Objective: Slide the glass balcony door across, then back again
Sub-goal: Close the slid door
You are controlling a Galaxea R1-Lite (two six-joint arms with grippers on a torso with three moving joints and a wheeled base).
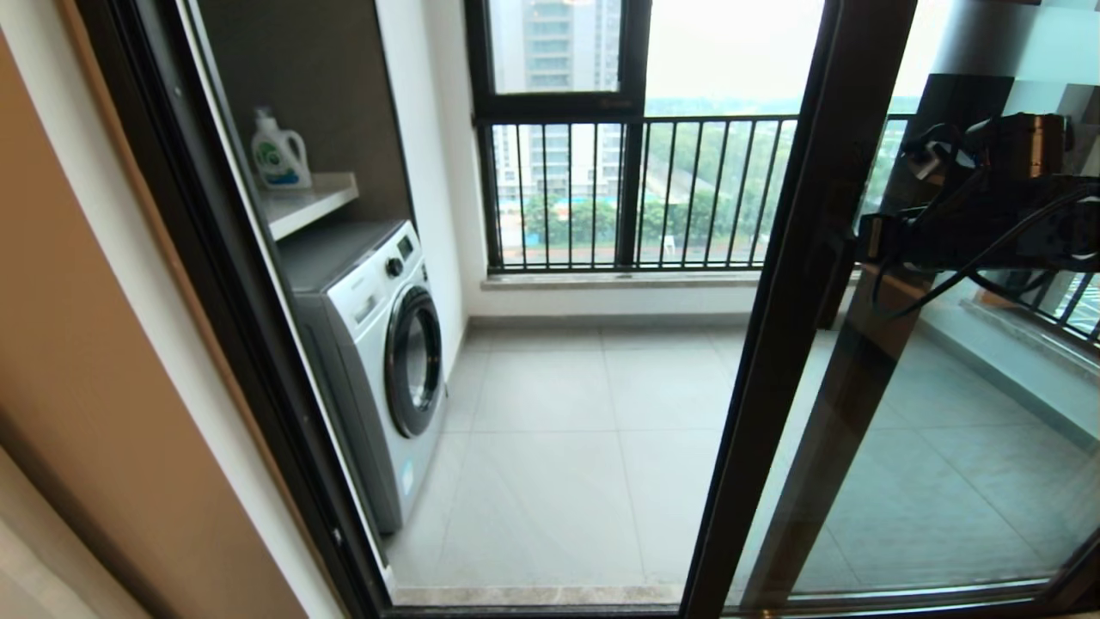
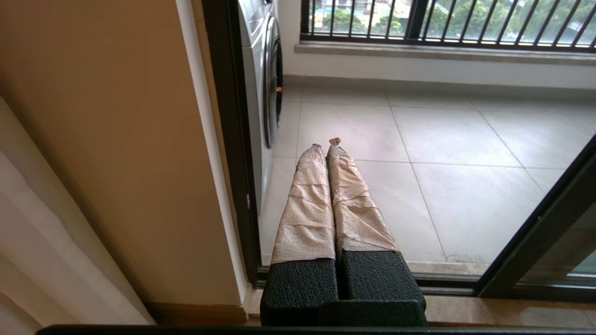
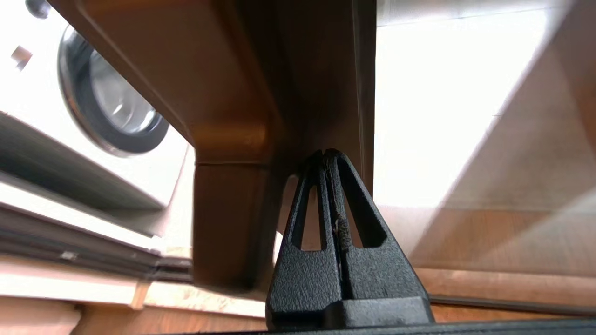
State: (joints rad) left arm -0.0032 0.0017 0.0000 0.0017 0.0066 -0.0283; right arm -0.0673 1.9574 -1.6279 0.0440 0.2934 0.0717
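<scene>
The glass balcony door (image 1: 778, 327) stands partly slid to the right, and its dark brown stile (image 2: 542, 228) crosses the doorway at a slant. My right gripper (image 1: 866, 237) reaches in from the right at handle height. In the right wrist view the right gripper (image 3: 326, 153) is shut and empty. Its tips press against the stile, tucked behind the dark bar handle (image 3: 228, 218). My left gripper (image 2: 326, 144), with fingers wrapped in tan tape, is shut on nothing. It hangs low by the left door jamb (image 2: 233, 139) and does not show in the head view.
A white washing machine (image 1: 387, 344) stands at the balcony's left under a shelf with a detergent bottle (image 1: 279, 153). A black-framed window with railing bars (image 1: 636, 198) closes the far side. Grey floor tiles (image 1: 567, 447) and the door track (image 2: 447, 284) lie in the opening.
</scene>
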